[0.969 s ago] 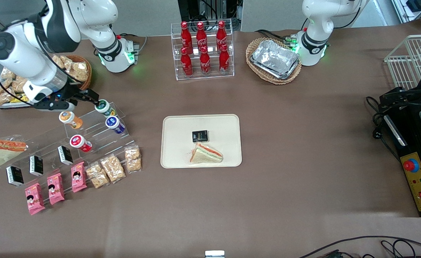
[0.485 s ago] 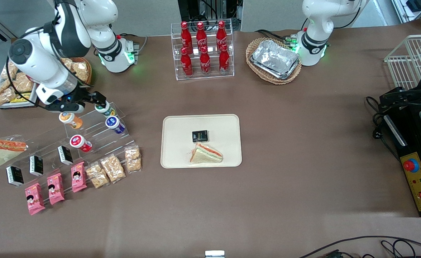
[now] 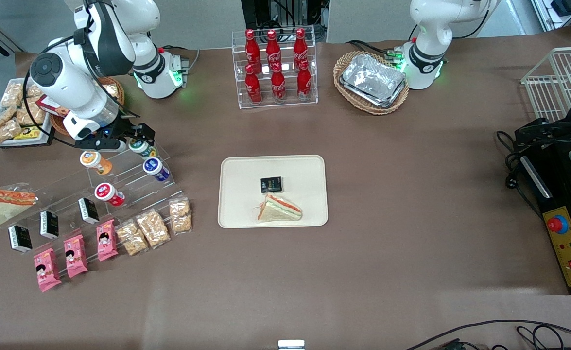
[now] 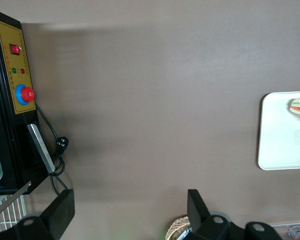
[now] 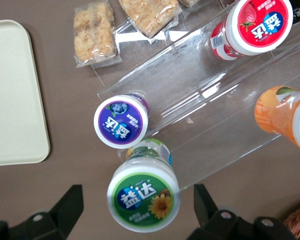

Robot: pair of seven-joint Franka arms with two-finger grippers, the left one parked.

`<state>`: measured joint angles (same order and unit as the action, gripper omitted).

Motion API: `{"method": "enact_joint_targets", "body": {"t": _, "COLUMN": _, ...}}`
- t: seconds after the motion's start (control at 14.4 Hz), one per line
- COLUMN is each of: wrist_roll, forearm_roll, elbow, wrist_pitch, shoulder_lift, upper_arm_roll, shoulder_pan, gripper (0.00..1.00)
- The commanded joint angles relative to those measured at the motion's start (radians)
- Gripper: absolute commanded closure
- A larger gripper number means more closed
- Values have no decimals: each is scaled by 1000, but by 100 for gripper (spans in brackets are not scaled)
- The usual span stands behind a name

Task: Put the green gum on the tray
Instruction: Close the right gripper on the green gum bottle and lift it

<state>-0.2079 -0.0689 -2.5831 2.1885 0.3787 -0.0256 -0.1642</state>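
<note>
Nearest the front camera, three pink snack packs (image 3: 74, 258) lie in a row, with three clear bags of puffed-rice snacks (image 3: 153, 227) at their 2 o'clock. The beige tray (image 3: 240, 170) sits at table centre and carries a wrapped triangle sandwich (image 3: 279, 209) with a small black packet (image 3: 271, 184) at the sandwich's 12 o'clock. Farther from the camera, toward the working arm's end of the table, a clear stepped acrylic rack (image 3: 125, 167) (image 5: 200, 100) holds the red-lidded canister (image 3: 109, 193) (image 5: 252, 27) on a low step, then the blue-lidded canister (image 3: 155, 168) (image 5: 121, 121), the orange-lidded canister (image 3: 95, 162) (image 5: 285, 117), and the green gum (image 3: 142, 148) (image 5: 144, 194) on the top step. The green gum rests on the rack, at roughly 10 o'clock from the tray and well apart from it. The gripper (image 3: 138, 136) (image 5: 139, 207) hangs at the green gum with its fingers (image 5: 70, 205) spread wide, one on each side of the lid, neither touching it. Farthest away stand the red cola bottles (image 3: 275, 68) in their clear rack.
</note>
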Motion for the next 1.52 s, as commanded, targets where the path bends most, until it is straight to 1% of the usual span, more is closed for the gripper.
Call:
{"method": "enact_joint_targets", "body": {"t": 0.0, "wrist_roll": -5, "forearm_roll": -17, "elbow": -15, "wrist_pitch": 43, "shoulder_lift": -1, "upper_arm_roll": -4, "shoulder_pan": -3, "gripper": 24}}
{"method": "enact_joint_targets", "body": {"t": 0.21, "wrist_roll": -4, "forearm_roll": -15, "elbow": -14, "wrist_pitch": 43, "shoulder_lift": -4, "upper_arm_roll": -5, "shoulder_pan": -3, "gripper": 59}}
{"method": "enact_joint_targets", "body": {"t": 0.28, "wrist_roll": -2, "forearm_roll": -15, "elbow": -9, "wrist_pitch": 40, "shoulder_lift": -4, "upper_arm_roll": -7, "shoulder_pan": -2, "gripper": 63}}
{"method": "enact_joint_targets", "body": {"t": 0.42, "wrist_roll": 5, "forearm_roll": -14, "elbow": 10, "wrist_pitch": 30, "shoulder_lift": -3, "upper_arm_roll": -8, "shoulder_pan": 0, "gripper": 67}}
{"method": "enact_joint_targets", "body": {"t": 0.55, "wrist_roll": 24, "forearm_roll": -12, "elbow": 55, "wrist_pitch": -18, "shoulder_lift": -1, "upper_arm_roll": -17, "shoulder_pan": 6, "gripper": 68}}
{"method": "enact_joint_targets", "body": {"t": 0.62, "wrist_roll": 41, "forearm_roll": -12, "elbow": 88, "wrist_pitch": -76, "shoulder_lift": 2, "upper_arm_roll": -20, "shoulder_pan": 8, "gripper": 68}}
{"method": "enact_joint_targets", "body": {"t": 0.83, "wrist_roll": 70, "forearm_roll": -9, "elbow": 225, "wrist_pitch": -273, "shoulder_lift": 3, "upper_arm_roll": -66, "shoulder_pan": 12, "gripper": 68}}
{"method": "enact_joint_targets", "body": {"t": 0.97, "wrist_roll": 85, "forearm_roll": -9, "elbow": 321, "wrist_pitch": -376, "shoulder_lift": -6, "upper_arm_roll": -83, "shoulder_pan": 12, "gripper": 68}}
{"method": "enact_joint_targets", "body": {"t": 1.25, "wrist_roll": 82, "forearm_roll": -9, "elbow": 515, "wrist_pitch": -567, "shoulder_lift": -53, "upper_arm_roll": -83, "shoulder_pan": 15, "gripper": 68}}
{"method": "enact_joint_targets", "body": {"t": 1.45, "wrist_roll": 84, "forearm_roll": -15, "elbow": 638, "wrist_pitch": -677, "shoulder_lift": -92, "upper_arm_roll": -83, "shoulder_pan": 14, "gripper": 68}}
